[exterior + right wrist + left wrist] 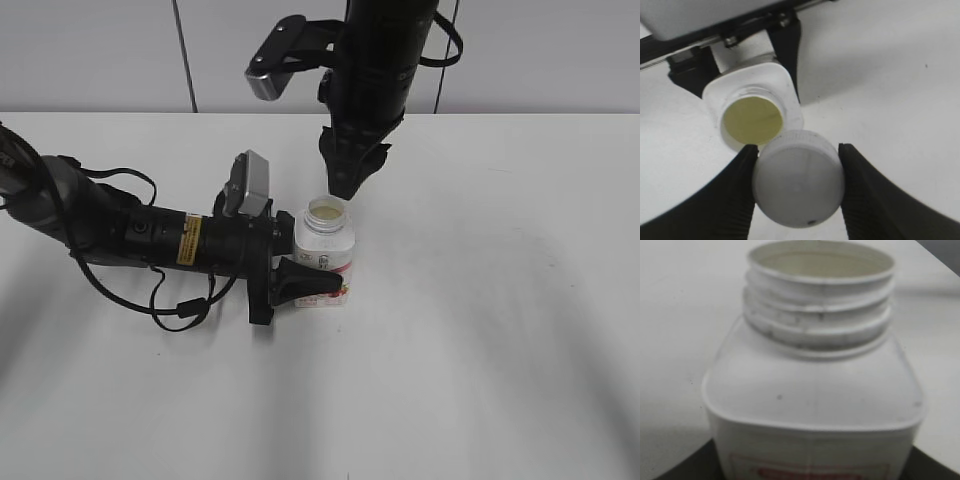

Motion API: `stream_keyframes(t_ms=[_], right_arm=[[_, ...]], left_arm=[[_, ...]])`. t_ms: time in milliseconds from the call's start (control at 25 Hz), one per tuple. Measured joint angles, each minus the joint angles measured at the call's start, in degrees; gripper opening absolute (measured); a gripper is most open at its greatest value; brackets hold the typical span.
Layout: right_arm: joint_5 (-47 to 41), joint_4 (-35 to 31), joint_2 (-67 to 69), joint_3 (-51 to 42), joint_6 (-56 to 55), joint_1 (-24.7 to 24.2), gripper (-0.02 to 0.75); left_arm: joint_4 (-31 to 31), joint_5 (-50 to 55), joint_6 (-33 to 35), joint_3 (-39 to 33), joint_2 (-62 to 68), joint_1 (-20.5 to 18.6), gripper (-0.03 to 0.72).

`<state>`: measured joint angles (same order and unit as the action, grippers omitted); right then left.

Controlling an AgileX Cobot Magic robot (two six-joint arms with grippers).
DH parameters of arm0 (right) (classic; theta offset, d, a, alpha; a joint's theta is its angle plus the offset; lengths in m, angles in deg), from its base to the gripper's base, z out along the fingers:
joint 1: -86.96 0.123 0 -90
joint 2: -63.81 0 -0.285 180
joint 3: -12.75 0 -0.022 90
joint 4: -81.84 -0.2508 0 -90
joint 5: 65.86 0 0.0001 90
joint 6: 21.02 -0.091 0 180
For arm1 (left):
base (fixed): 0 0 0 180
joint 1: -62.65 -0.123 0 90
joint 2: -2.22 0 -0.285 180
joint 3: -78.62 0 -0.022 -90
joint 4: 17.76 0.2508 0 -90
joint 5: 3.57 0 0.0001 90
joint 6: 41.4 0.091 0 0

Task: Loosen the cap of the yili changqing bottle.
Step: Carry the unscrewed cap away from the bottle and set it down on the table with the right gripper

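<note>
We pinch the cap (799,177) between our right gripper (798,186) fingers, lifted clear of the open neck of the yili changqing bottle (325,258), which our left gripper (312,282) clamps low on the body. Both seem light, smooth plastic; the cap's ribbed rim likely grips best.

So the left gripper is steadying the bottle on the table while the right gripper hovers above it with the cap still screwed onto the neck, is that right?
Not quite: the cap is off, held in the right gripper, as the right wrist view shows. The bottle stands open in the left gripper.
</note>
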<state>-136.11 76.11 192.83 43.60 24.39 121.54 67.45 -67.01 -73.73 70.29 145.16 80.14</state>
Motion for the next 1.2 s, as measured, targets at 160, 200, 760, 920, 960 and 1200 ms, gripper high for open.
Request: stream_keyframes(t_ms=[160, 200, 760, 920, 960, 1200], right_arm=[[0.0, 6.2, -0.3, 0.0, -13.6, -0.6, 0.386], [0.0, 6.8, -0.3, 0.0, -16.6, -1.1, 0.386], [3.4, -3.2, -0.5, -4.7, -33.0, -22.0, 0.386], [8.2, -3.9, -0.5, -12.2, -33.7, -25.1, 0.386], [9.8, -4.0, -0.5, -14.4, -34.1, -25.5, 0.386], [18.5, -4.3, -0.5, -25.6, -35.9, -26.4, 0.386]], left_arm=[[0.0, 0.0, 0.0, 0.0, 0.0, 0.0, 0.372], [0.0, 0.0, 0.0, 0.0, 0.0, 0.0, 0.372], [0.0, 0.0, 0.0, 0.0, 0.0, 0.0, 0.372], [0.0, 0.0, 0.0, 0.0, 0.0, 0.0, 0.372], [0.0, 0.0, 0.0, 0.0, 0.0, 0.0, 0.372], [0.0, 0.0, 0.0, 0.0, 0.0, 0.0, 0.37]])
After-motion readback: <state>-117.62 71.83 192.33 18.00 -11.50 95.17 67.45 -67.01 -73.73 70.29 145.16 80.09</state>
